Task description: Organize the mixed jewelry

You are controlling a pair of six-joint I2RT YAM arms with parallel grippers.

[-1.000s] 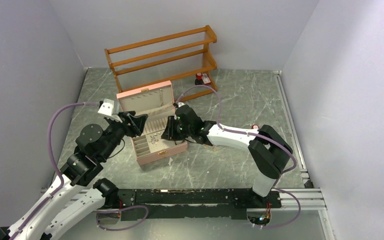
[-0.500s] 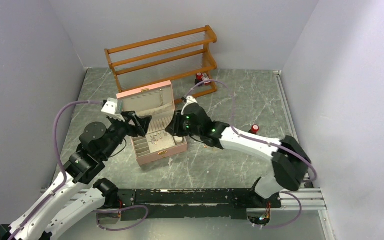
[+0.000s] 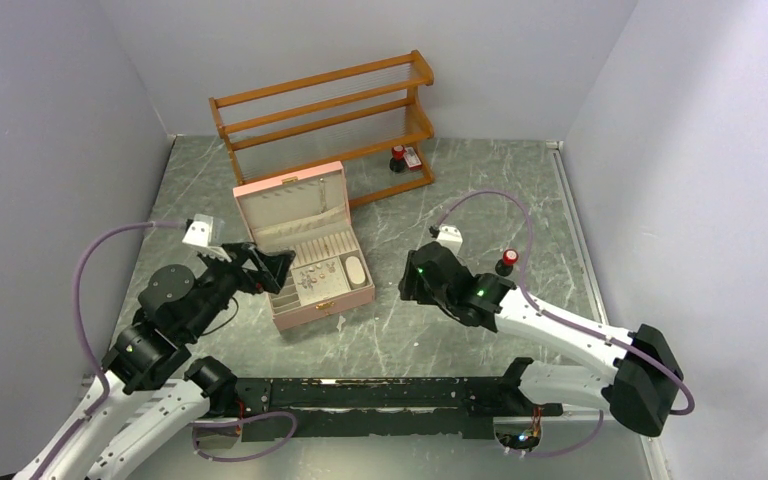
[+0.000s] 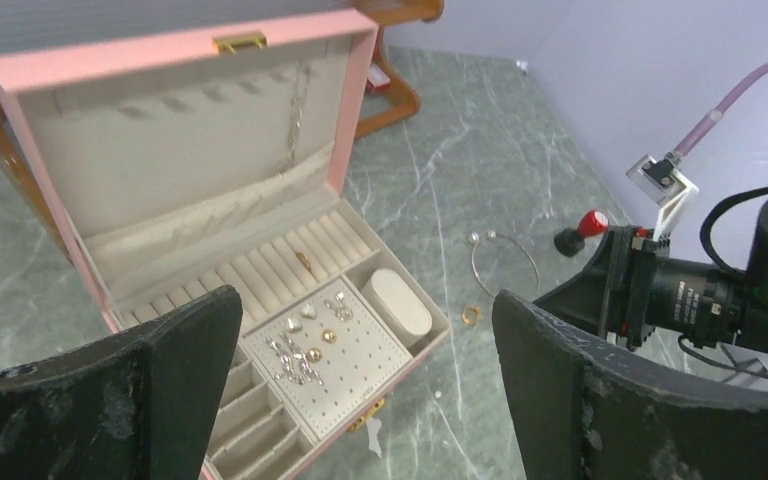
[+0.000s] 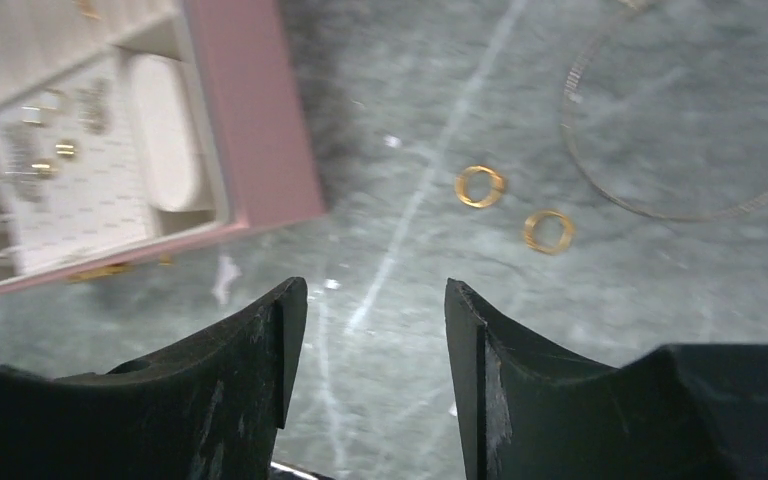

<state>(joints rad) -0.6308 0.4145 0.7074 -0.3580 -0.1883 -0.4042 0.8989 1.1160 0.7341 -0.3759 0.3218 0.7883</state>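
- loose mixed jewelry lies on the table [image 3: 480, 200] right of the open pink box [image 3: 330, 303]; two small gold rings [image 5: 480, 186] near each other, one thin wire hoop [image 5: 680, 217] just beyond them
- left wrist view shows only one of these rings clearly; cannot tell where the second sits there
- already in the box: small earrings [image 4: 310, 340] on the perforated pad, one gold piece [image 4: 303, 262] in the ring rolls, a fine chain [image 4: 295, 110] hanging in the lid
- left gripper [image 4: 365, 305] hangs above the box's front left corner, jaws spread very wide, nothing in them
- right gripper [image 5: 375, 290] hovers over bare table just beside the box's right wall, jaws parted moderately, nothing between them; rings lie ahead of its tips, not between them
- handling, as judged: rings are very light, rigid, smooth metal lying flat on a hard slick top; likely to skid or flip when a finger touches one side first
- best hold looks like tips down at the table, straddling one ring across its width, closing on the outer band; take one at a time, the pair is close enough to nudge each other
- hoop looks thin and springy; probably bends or rolls if squeezed hard; pinch the wire itself at one spot, light force
- seated earrings need no grip
- red-capped bottle [image 3: 506, 260] stands near the right arm; keep clear
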